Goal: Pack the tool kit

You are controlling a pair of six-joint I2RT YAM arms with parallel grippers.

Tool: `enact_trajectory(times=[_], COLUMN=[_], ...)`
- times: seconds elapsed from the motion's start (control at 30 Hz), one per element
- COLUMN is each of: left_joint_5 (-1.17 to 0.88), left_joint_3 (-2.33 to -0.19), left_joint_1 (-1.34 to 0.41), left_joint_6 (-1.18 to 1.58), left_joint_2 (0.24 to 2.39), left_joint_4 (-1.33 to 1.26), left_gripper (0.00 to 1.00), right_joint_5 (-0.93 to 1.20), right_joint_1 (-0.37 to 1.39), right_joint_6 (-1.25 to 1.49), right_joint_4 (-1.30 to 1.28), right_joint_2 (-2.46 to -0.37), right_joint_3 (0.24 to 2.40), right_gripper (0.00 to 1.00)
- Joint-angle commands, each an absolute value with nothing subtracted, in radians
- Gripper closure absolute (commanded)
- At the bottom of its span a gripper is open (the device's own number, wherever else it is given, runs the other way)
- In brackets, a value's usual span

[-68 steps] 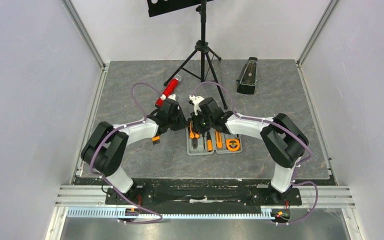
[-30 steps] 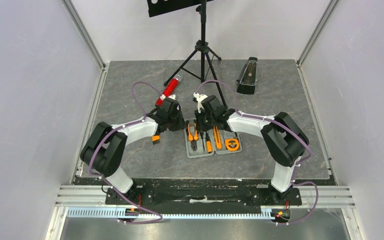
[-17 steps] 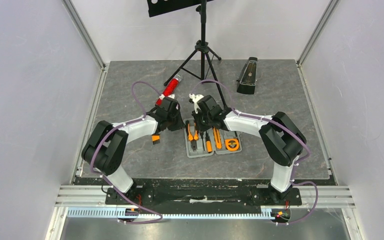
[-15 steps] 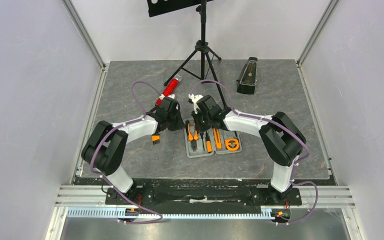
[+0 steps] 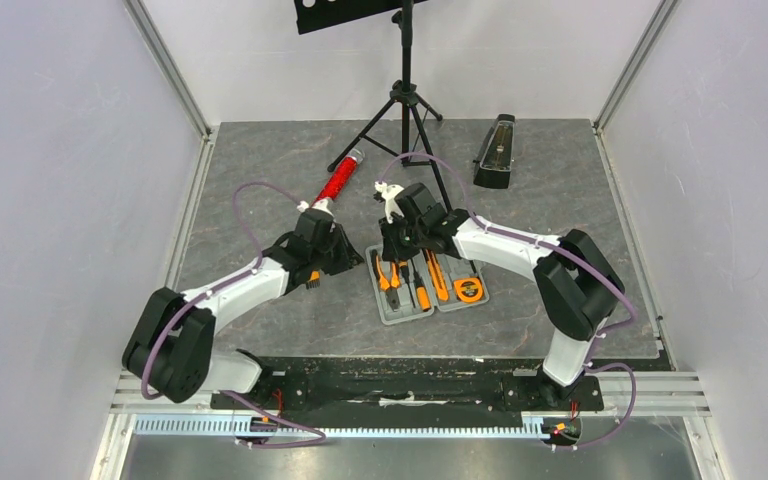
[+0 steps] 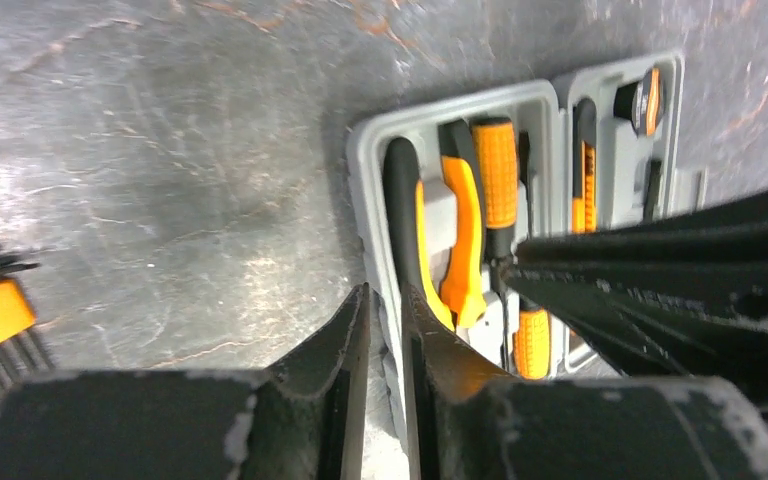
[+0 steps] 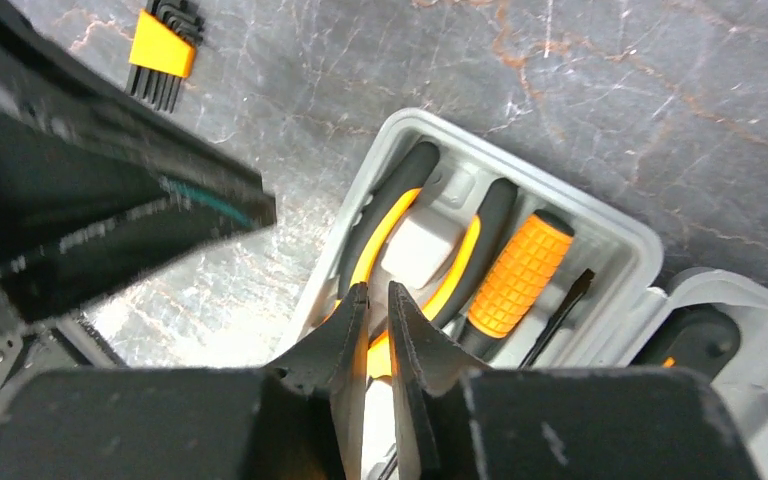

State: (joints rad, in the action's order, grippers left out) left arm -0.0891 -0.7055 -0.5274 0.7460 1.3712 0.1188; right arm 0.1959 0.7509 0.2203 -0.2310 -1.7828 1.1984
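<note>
Roughly centre of top view, on grey marbled desk (image 5: 260, 190): grey clamshell case (image 6: 362, 200) lying open flat. Orange-and-black pliers (image 6: 465, 235), screwdriver (image 6: 497, 165), round tape measure (image 5: 468, 290) seated in recesses. Left claw (image 6: 383, 297) over case's rim, lower centre of left wrist view, thin slit between tips, nothing in it. Right claw (image 7: 375, 292) over pliers handles, likewise barely ajar, gripping nothing visible.

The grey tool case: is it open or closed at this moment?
Open. Both halves of the grey case lie flat on the table, and the pliers, a screwdriver and the tape measure show in their recesses.
</note>
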Motion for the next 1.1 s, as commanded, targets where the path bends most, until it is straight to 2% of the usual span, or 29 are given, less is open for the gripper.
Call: enact_trajectory(times=[0.0,0.57,0.83,1.07], left_joint_5=[-0.116,-0.235,-0.251,-0.249], left_joint_3=[-0.653,-0.635,-0.621,-0.614], left_joint_1=[-0.485,-0.448,-0.448,-0.448], left_joint_6=[0.847,0.94,0.951,0.951], left_joint_2=[1.345,1.552,1.573,1.564], left_joint_4=[0.018,-0.197,-0.219,-0.223], left_gripper=[0.76,0.79,0.85,0.87], right_joint_5=[0.288,0.27,0.152,0.115], right_joint_1=[0.763,0.774,0.812,0.801], right_joint_6=[0.262,0.32,0.244,0.215], right_joint_4=[-0.227,-0.238,-0.382,-0.439], right_joint_2=[-1.787,-1.941,-2.046,-2.098], right_joint_3=[1.231,1.293,1.295,1.222], right_gripper=[0.85,0.9,0.99,1.0])
